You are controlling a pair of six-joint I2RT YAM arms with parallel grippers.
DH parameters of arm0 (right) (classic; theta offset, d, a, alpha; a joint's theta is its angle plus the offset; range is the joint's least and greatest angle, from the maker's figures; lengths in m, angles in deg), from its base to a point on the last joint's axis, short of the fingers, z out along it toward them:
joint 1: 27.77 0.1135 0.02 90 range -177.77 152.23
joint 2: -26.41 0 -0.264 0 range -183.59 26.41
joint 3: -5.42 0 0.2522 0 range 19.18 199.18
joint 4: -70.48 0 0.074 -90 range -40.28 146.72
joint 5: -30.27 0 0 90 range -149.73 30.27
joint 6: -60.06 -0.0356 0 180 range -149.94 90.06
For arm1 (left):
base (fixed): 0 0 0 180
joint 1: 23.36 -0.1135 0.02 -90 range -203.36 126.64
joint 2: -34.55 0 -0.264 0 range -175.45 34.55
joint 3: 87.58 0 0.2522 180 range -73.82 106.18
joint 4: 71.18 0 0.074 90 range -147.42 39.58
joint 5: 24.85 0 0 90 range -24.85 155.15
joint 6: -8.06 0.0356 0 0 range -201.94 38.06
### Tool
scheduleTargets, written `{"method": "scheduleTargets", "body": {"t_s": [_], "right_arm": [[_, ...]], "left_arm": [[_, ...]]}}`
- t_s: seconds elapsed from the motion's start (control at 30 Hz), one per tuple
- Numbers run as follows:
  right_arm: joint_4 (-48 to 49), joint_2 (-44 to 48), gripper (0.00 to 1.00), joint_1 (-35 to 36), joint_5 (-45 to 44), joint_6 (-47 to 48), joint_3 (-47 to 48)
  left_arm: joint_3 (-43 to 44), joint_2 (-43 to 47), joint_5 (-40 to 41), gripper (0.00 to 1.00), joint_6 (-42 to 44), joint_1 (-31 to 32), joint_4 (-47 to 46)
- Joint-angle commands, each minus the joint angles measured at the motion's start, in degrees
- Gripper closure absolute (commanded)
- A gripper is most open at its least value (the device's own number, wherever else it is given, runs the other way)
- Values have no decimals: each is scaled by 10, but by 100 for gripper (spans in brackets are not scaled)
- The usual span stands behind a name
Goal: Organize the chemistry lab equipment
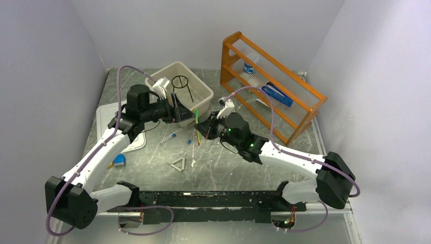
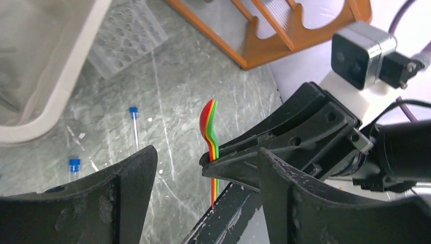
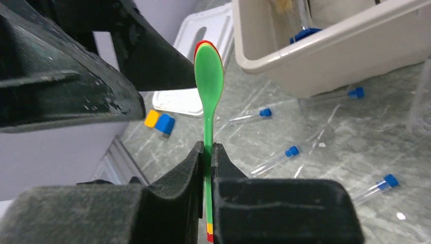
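Three colours, green over yellow and red, show in the stack of plastic spoons (image 3: 208,76) that stands upright near the middle of the tabletop. The right gripper (image 3: 207,155) is clamped tight on the shared handles, with the bowls rising above its jaws. The left gripper (image 1: 183,113) hangs just beside the bowls on the far-left side. Its fingers are spread wide and hold nothing, and no contact with the spoons can be made out.

Behind them, toward the far edge, sits a beige bin (image 3: 330,63) with a black wire ring stand (image 1: 181,84) inside. Several blue-capped test tubes (image 3: 291,151) lie loose on the surface between the bin and the near edge. A clear tube rack (image 2: 127,35) lies flat between the bin and the orange wooden shelf rack (image 2: 256,51), which fills the far right corner. A white lid (image 1: 108,116) lies by the left edge, partly under the left arm. The orange and blue blocks (image 3: 165,123) rest nearer the near left corner. A small white triangle (image 1: 177,160) lies toward the near edge.
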Motion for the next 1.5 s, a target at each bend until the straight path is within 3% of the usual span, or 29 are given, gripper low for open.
{"method": "scheduleTargets", "body": {"t_s": [0.0,0.3,0.5,0.6,0.73,0.9,1.0,1.23,1.47], "right_arm": [[52,10,97,-15,58,-10,2],[63,3,97,-24,105,-12,17],[60,-10,97,-25,109,-10,28],[60,-15,96,-26,110,-18,34],[43,-21,81,-26,101,-27,45],[10,-8,54,-29,85,-30,43],[-12,11,46,-29,74,-28,37],[-66,57,43,-32,36,-16,31],[-77,69,43,-33,36,-25,6]], "left_arm": [[5,-15,-108,28,8,-5,-69],[-30,-16,-104,55,-12,-4,-102],[-55,-18,-138,64,-41,-4,-159],[-36,-21,-134,74,-16,-3,-135],[-15,-31,-114,91,13,-3,-81],[13,-34,-26,95,20,-4,-49],[46,-46,55,95,21,-4,-21],[141,-121,278,95,-15,-9,52],[280,-238,381,95,-20,-21,126]]}}
